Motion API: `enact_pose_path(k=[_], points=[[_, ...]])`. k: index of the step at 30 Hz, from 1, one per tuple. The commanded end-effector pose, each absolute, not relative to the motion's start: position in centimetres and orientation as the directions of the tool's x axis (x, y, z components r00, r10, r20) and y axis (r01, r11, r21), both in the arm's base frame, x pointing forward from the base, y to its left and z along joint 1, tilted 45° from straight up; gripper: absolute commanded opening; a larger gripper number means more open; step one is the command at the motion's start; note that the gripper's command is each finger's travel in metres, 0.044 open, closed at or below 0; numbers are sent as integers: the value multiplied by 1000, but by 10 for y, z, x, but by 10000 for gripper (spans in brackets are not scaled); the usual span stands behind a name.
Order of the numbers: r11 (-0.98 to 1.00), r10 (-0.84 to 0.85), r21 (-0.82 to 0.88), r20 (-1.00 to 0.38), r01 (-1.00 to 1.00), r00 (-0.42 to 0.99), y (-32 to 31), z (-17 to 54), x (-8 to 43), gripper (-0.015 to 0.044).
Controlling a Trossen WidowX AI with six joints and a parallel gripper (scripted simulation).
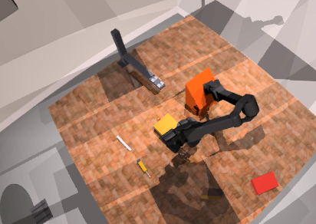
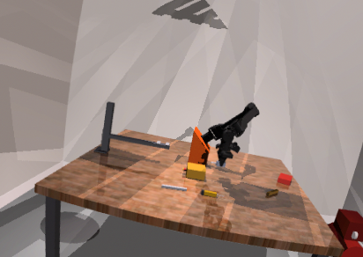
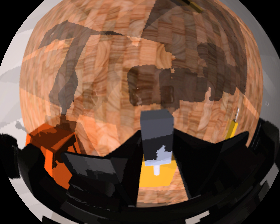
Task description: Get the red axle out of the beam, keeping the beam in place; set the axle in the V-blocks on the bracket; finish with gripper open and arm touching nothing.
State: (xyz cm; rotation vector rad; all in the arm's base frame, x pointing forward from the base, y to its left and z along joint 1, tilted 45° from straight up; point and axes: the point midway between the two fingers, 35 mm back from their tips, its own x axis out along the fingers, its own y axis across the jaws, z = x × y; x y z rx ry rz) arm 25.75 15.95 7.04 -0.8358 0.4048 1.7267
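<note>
On the table (image 1: 184, 36) (image 2: 145, 200) (image 3: 106, 65), one red block (image 1: 264, 182) (image 2: 285, 179).

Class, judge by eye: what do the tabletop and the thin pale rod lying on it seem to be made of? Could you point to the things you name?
The tabletop (image 1: 215, 44) (image 2: 132, 178) looks like satin-finished wood, given its brown grain-like streaks. The thin pale rod (image 1: 123, 143) (image 2: 174, 187) could be smooth metal or plastic; its plain, light surface leaves that open.
</note>
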Motion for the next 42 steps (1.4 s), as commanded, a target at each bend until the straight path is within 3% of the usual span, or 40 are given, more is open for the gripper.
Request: enact_pose_path(k=[1,42], points=[[-325,697,-146,-705,-935,-132,156,71,255,0],[-325,695,-144,-707,-935,-132,182,27,234,0]])
